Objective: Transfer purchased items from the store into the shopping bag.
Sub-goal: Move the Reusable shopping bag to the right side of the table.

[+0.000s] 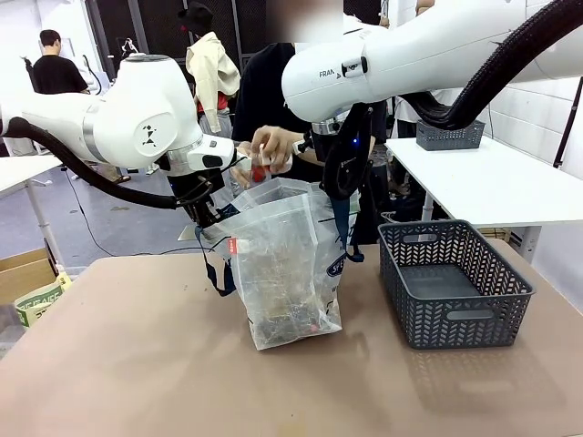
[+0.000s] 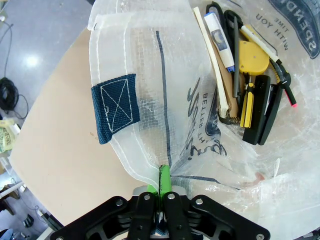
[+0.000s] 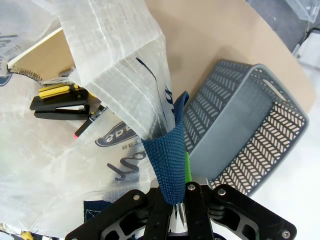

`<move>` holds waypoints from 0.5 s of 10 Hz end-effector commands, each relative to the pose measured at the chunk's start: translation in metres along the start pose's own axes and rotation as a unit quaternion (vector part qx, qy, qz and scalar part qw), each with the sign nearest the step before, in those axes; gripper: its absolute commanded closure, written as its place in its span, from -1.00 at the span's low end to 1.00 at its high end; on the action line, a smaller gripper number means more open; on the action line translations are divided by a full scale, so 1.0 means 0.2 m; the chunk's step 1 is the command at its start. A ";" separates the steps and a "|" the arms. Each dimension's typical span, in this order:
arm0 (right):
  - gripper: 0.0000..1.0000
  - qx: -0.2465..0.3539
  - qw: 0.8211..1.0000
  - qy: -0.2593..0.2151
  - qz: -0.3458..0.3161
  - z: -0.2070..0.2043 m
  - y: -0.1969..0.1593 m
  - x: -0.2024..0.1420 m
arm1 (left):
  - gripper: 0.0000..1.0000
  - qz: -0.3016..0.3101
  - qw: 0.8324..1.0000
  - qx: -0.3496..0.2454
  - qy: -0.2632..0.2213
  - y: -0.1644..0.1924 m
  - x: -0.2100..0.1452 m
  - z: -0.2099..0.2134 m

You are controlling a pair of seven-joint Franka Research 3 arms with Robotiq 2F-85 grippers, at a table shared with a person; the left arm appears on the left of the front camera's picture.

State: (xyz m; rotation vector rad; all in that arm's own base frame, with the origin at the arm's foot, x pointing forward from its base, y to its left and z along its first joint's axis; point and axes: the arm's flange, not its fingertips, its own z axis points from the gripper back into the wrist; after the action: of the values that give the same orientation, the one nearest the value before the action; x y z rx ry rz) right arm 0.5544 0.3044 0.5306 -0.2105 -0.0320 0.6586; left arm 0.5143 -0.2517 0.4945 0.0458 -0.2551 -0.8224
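Above the bag (image 1: 291,264), between the two claws, a person's hand (image 1: 271,146) holds a red packet (image 1: 260,171). Left claw (image 1: 213,218) is clamped on the rim (image 2: 142,172), right claw (image 1: 340,189) on the strap (image 3: 170,165).

Front camera looks across the table (image 1: 137,364) to the person (image 1: 260,91); both wrist cameras look closely down into the shared shopping bag (image 1: 282,255).

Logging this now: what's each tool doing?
Left tool: shut on the shopping bag, at its rim.
Right tool: shut on the bag's blue strap.
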 end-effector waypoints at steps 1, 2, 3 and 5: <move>1.00 -0.001 1.000 0.001 -0.002 -0.01 -0.01 0.00 | 1.00 0.002 1.000 0.001 0.001 0.00 0.00 0.00; 1.00 -0.001 1.000 0.001 -0.002 -0.01 -0.01 0.00 | 1.00 0.002 1.000 0.001 0.001 0.00 0.00 0.00; 1.00 -0.001 1.000 0.001 -0.002 -0.01 -0.01 0.00 | 1.00 0.002 1.000 0.001 0.001 0.00 0.00 0.00; 1.00 -0.001 1.000 0.001 -0.002 -0.01 -0.01 0.00 | 1.00 0.002 1.000 0.001 0.001 0.00 0.00 0.00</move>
State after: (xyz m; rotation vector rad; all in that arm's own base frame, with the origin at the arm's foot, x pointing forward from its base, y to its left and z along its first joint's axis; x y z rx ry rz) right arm 0.5544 0.3044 0.5306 -0.2105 -0.0320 0.6586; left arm 0.5143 -0.2517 0.4945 0.0458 -0.2551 -0.8224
